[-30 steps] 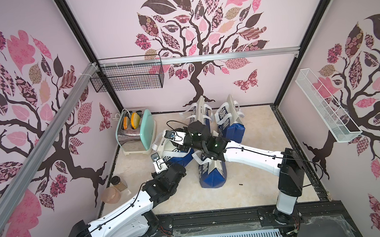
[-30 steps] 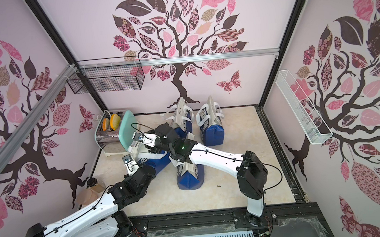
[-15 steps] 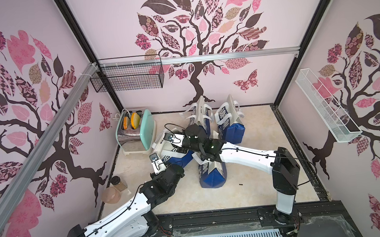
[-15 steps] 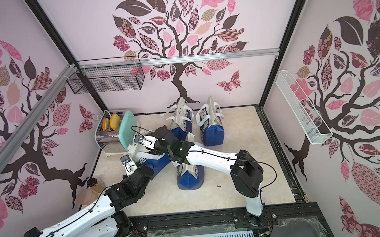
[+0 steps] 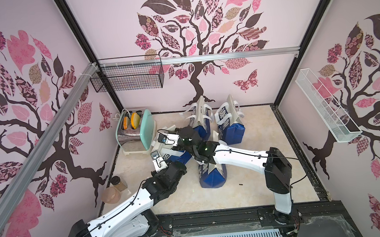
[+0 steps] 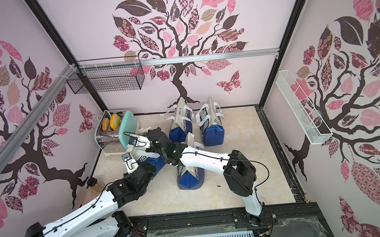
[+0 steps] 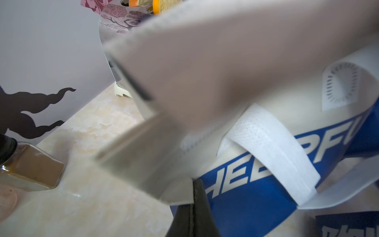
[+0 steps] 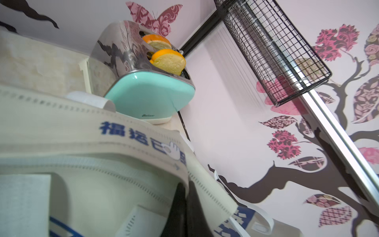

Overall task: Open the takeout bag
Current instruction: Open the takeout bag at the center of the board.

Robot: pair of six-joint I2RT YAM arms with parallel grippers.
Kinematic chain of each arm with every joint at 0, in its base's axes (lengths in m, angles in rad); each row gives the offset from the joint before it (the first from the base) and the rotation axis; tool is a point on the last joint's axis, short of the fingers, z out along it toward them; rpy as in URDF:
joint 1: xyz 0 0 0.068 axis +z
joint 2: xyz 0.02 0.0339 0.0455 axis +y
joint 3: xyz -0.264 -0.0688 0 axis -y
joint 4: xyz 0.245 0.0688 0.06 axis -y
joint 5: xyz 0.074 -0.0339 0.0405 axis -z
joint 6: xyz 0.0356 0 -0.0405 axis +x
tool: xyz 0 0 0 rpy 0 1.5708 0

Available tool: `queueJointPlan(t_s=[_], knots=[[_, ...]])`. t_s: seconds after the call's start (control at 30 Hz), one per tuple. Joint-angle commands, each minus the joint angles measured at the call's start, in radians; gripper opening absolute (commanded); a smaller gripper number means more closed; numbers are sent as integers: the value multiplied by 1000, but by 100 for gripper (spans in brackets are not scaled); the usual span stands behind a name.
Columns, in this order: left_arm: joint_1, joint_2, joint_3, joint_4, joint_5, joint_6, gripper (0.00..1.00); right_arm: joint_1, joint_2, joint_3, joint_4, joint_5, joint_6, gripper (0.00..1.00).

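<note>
The takeout bag (image 5: 179,156), cream above and blue below, lies tipped toward the toaster at the left middle of the floor in both top views (image 6: 152,161). Both wrists crowd over its mouth, hiding the fingertips from above. In the left wrist view my left gripper (image 7: 194,183) is shut on a corner of the bag's cream flap, next to the blue lettered side (image 7: 256,195) and a white handle (image 7: 272,147). In the right wrist view my right gripper (image 8: 185,185) is shut on the cream printed rim (image 8: 123,133) of the bag, with the pale inside showing beneath it.
A mint toaster (image 5: 137,129) holding two bread slices stands just left of the bag. Three more blue bags (image 5: 199,120) (image 5: 230,125) (image 5: 211,174) stand around the arms. A brown jar (image 5: 118,183) and a pink lid (image 5: 109,194) sit by the left wall. Wire baskets (image 5: 127,77) (image 5: 326,111) hang on the walls.
My right wrist has moved left toward the toaster over the bag's mouth, and its jaws have closed on the rim. The left gripper has kept its hold and shifted slightly.
</note>
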Motion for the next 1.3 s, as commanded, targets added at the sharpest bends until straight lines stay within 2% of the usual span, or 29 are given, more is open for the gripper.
queueJointPlan(t_s=[0.0, 0.33, 0.5, 0.63, 0.67, 0.7, 0.73, 0.77, 0.8, 0.87, 0.97, 1.1, 1.27], knots=[[25, 80, 4, -191, 95, -55, 0, -14, -30, 68, 96, 177, -158, 0], [43, 182, 62, -215, 140, -48, 0, -14, -56, 223, -48, 97, -314, 0], [50, 179, 69, -251, 146, -45, 0, -25, -53, 338, -137, 33, -328, 0], [49, 170, 70, -258, 148, -47, 0, -28, -68, 329, -177, -15, -295, 0], [49, 167, 72, -256, 146, -47, 0, -31, -71, 311, -173, -13, -275, 10], [49, 164, 73, -253, 146, -44, 0, -35, -77, 299, -183, -18, -246, 40], [50, 159, 78, -248, 146, -38, 0, -38, -82, 280, -199, -29, -210, 75], [50, 154, 84, -246, 144, -31, 0, -40, -88, 259, -203, -25, -185, 82], [52, 153, 94, -244, 140, -28, 0, -40, -91, 243, -202, -7, -157, 84], [60, 153, 123, -258, 130, -32, 0, -45, -98, 207, -140, 83, -59, 86], [83, 161, 172, -266, 122, -35, 0, -59, -102, 218, -96, 268, 116, 83], [118, 196, 232, -215, 113, 3, 0, -60, -167, 203, -196, 419, 338, 74], [140, 287, 357, -320, 17, -88, 0, -57, -291, 96, -370, 498, 480, 73]])
